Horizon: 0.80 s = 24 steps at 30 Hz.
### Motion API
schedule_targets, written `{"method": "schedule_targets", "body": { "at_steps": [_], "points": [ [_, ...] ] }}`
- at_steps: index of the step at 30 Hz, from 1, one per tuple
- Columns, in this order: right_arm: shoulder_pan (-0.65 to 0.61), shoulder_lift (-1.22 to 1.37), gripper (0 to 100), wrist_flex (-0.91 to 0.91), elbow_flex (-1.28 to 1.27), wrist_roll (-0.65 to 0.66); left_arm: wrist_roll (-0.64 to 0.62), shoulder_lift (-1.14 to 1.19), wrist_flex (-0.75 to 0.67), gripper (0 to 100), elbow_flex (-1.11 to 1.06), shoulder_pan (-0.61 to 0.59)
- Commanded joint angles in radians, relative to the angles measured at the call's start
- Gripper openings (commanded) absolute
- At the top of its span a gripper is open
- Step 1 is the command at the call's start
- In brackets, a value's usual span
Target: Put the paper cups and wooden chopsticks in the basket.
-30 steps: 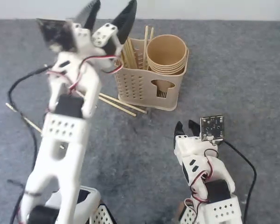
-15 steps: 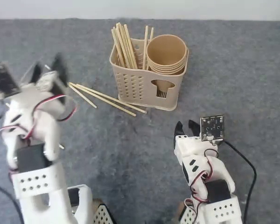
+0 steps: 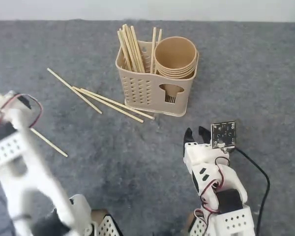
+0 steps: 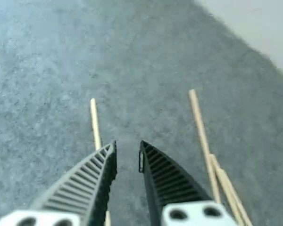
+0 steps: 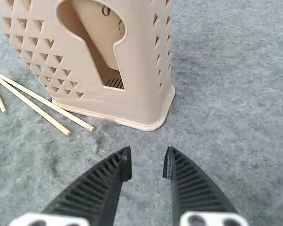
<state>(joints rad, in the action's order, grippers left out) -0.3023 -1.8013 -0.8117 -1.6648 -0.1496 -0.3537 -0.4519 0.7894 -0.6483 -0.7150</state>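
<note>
**Change.** Since a second ago my left arm (image 3: 19,162) has swung away from above the basket (image 3: 147,91) and out to the left edge of the tabletop (image 3: 255,73). My right arm (image 3: 214,182) has kept its place.

**Left tool.** My left tool (image 4: 127,153) points down at the tabletop. Its jaws are narrowly parted and hold nothing. One loose chopstick (image 4: 95,122) lies flat and runs beneath one finger, its end showing just past the fingertip. A second chopstick (image 4: 200,127) lies flat on the other side of the tool, apart from it. In the high view a single chopstick (image 3: 48,142) lies just beside my left arm. A group of loose chopsticks (image 3: 113,104) lies farther off, slanting toward the foot of the basket.

**Right tool.** My right tool (image 5: 146,162) sits low over the tabletop, jaws slightly parted and empty. It faces a lower corner of the basket, near it but not touching.

**Basket.** The stack of paper cups (image 3: 175,54) is nested in the right compartment. A bundle of chopsticks (image 3: 129,46) leans in the left compartment. Two more sticks (image 3: 154,42) stand just beside the cups.

**Markings.** A keyhole-shaped opening (image 5: 92,42) in the basket wall shows the side of a cup. The small dark print there is cut off by the opening, and I cannot make it out.
</note>
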Motion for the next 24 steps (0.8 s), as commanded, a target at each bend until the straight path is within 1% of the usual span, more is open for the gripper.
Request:
{"method": "schedule_targets", "body": {
  "at_steps": [1, 3, 10, 16, 19, 24],
  "points": [
    [0.012, 0.007, 12.6, 0.021, -0.020, 0.012, -0.012, 0.265, 0.008, 7, 0.193, -0.066],
    [0.012, 0.007, 12.6, 0.021, -0.020, 0.012, -0.012, 0.370, 0.029, 7, 0.272, -0.083],
    [0.012, 0.007, 12.6, 0.021, -0.020, 0.014, -0.012, 0.721, 0.186, 7, 0.610, -0.100],
    [0.012, 0.007, 12.6, 0.021, -0.020, 0.015, -0.012, 0.968, 0.308, 7, 0.874, -0.101],
    [0.012, 0.007, 12.6, 0.021, -0.020, 0.017, -0.012, 1.063, 0.348, 7, 0.977, -0.109],
    [0.012, 0.007, 12.6, 0.021, -0.020, 0.018, -0.011, 1.189, 0.361, 7, 1.093, -0.132]
  ]
}}
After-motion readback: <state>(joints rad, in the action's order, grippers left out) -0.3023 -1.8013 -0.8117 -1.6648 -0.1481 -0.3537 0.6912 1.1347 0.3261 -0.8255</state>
